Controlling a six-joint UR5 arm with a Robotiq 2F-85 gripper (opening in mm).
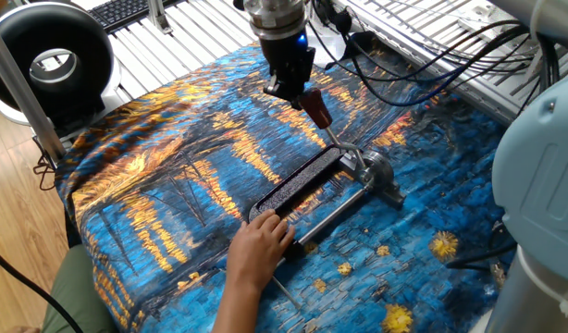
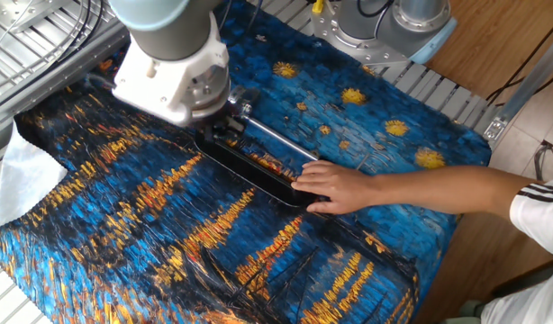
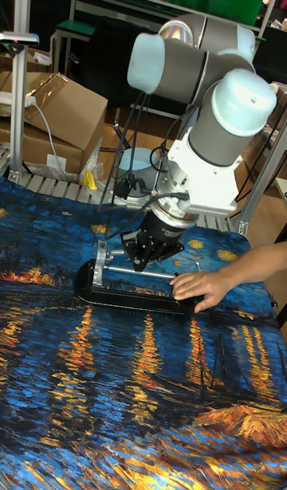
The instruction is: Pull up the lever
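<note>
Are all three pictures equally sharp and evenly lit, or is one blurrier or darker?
One fixed view is sharp and evenly lit, with the lever crisp. The other fixed view is equally bright, but the gripper is mostly hidden there. The tall fixed view is softer, with a dim background; the gripper looks dark.
</note>
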